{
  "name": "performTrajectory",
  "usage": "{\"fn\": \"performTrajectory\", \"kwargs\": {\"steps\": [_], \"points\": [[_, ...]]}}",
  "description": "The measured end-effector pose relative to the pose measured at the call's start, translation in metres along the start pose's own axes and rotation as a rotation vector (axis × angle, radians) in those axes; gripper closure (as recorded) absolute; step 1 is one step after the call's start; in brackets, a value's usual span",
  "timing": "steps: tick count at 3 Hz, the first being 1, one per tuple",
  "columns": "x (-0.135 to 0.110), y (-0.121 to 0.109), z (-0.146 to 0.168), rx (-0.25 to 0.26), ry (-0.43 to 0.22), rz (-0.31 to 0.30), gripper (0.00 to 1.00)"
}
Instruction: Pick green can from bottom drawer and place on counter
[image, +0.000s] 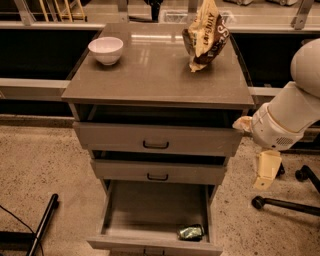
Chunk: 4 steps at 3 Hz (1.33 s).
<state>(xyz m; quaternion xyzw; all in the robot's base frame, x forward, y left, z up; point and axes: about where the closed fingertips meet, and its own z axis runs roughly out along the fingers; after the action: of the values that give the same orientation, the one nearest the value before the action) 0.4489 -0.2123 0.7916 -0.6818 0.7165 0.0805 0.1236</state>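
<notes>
The green can (191, 232) lies on its side in the front right corner of the open bottom drawer (145, 212). The counter (150, 75) is the cabinet's grey-brown top. My gripper (266, 170) hangs pointing down at the right of the cabinet, level with the middle drawer. It is above and to the right of the can, well apart from it and outside the drawer. It holds nothing that I can see.
A white bowl (106, 50) stands at the counter's back left and a yellow-and-brown chip bag (206, 35) at its back right. The two upper drawers are slightly pulled out. A chair base with castors (287, 202) is on the floor at right, and a black bar (42, 225) at lower left.
</notes>
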Motion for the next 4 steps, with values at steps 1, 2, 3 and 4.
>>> {"fn": "performTrajectory", "kwargs": {"steps": [1,2,3,4], "points": [[0.000,0.000,0.000,0.000,0.001,0.001,0.00],[0.010,-0.006,0.030,0.021,-0.024,-0.014,0.00],[0.026,-0.008,0.120,0.008,-0.095,-0.074,0.00],[0.034,-0.015,0.181,0.001,-0.146,-0.156,0.00]]}}
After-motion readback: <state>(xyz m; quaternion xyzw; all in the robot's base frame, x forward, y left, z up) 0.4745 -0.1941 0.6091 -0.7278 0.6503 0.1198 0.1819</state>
